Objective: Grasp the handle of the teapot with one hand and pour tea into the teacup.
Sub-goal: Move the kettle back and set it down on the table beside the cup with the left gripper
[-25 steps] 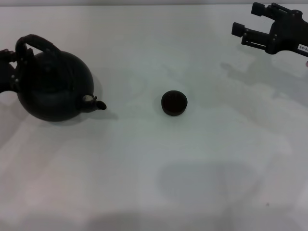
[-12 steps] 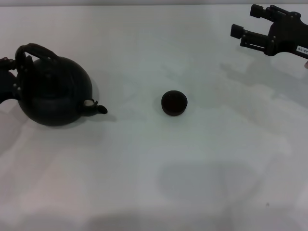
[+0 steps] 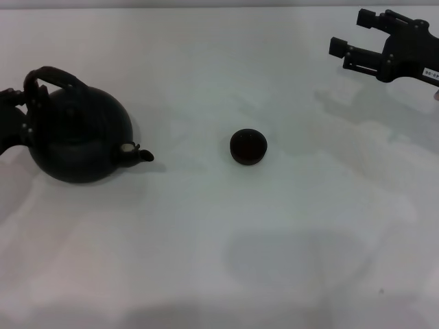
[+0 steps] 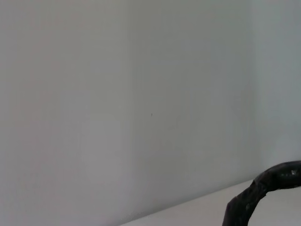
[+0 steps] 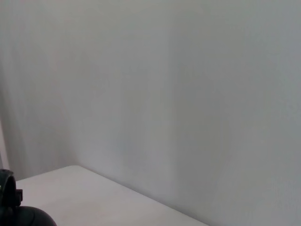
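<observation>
The large round black teapot point(image 3: 79, 140) is at the left of the white table, its pale-tipped spout point(image 3: 137, 151) pointing right toward the teacup. Its arched black handle point(image 3: 51, 74) rises over the top; a piece of it also shows in the left wrist view point(image 4: 263, 186). My left gripper point(image 3: 20, 116) is at the left edge, shut on the handle's left end. The tiny black teacup point(image 3: 247, 147) stands at the table's middle, well apart from the spout. My right gripper point(image 3: 350, 31) hovers open and empty at the far right.
The white table point(image 3: 226, 260) runs all around the teapot and cup, with a pale wall behind it. A dark shape point(image 5: 11, 212) sits low in the right wrist view, far off.
The teapot and my left gripper have sunk a little and the pot now sits more level, with its shadow close under it. The right gripper has barely moved.
</observation>
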`<state>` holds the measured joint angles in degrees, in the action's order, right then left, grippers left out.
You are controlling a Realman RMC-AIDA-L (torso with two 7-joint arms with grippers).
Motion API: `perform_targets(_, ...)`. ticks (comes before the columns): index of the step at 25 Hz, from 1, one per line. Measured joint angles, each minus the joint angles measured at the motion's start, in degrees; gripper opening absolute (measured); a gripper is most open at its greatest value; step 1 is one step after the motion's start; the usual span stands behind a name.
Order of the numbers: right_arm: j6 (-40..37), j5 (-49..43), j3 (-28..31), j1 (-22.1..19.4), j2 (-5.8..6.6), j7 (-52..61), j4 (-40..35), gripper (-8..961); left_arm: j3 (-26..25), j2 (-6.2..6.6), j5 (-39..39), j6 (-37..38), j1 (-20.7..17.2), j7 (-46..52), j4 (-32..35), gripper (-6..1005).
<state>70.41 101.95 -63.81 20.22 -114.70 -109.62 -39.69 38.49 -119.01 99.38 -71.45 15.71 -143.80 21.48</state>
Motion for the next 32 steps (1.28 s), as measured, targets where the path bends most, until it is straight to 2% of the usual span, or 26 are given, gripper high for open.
perform_targets(9,0.0,0.04,0.0,0.11,0.0,-0.15,0.3,844,0.01,0.08,0.66,0.68,-0.02,-0.01,-0.27,124)
perform_targets(17,-0.08,0.09,0.0,0.32,0.0,-0.15,0.4,844,0.0,0.1,1.92,0.71,-0.33,-0.18,-0.32,211)
perform_targets(28,-0.19,0.09,0.28,0.11,0.0,-0.23,0.49,844,0.0,0.05,2.07,-2.28,-0.78,-0.6,0.03,568)
perform_targets(32,-0.17,0.09,0.46,0.0,0.0,-0.24,0.49,844,0.0,0.16,2.18,-5.55,-1.78,-0.61,0.34,575)
